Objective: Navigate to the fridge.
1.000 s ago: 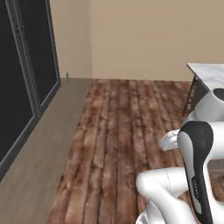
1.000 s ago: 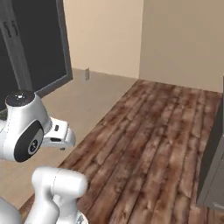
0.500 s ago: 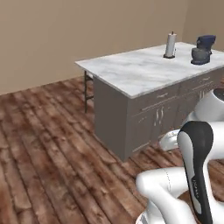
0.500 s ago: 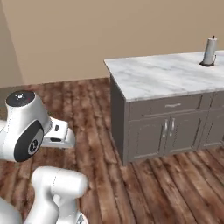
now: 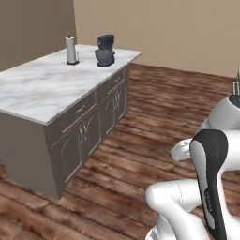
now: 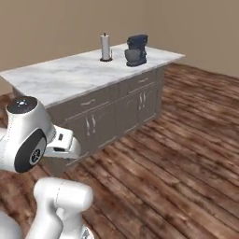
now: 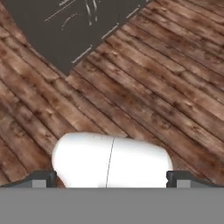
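Observation:
The fridge is out of view. My gripper (image 7: 111, 179) hangs over the wooden floor (image 7: 144, 96) and is open. Its two dark fingertips (image 7: 43, 178) stand far apart at the bottom of the hand view, with nothing between them. The arm is folded close above the base, its white links low in both base views.
A kitchen island (image 5: 42, 89) with a marble top and grey cabinet fronts stands ahead on the left. It carries a paper towel roll (image 5: 71, 49) and a dark stand mixer (image 5: 105, 50). Open wooden floor (image 5: 159, 112) stretches right of it to a beige wall (image 5: 178, 28).
The whole picture has swung as the base turned. Dark glass doors and a wall corner gave way to the island, which now sits to the left with the mixer showing.

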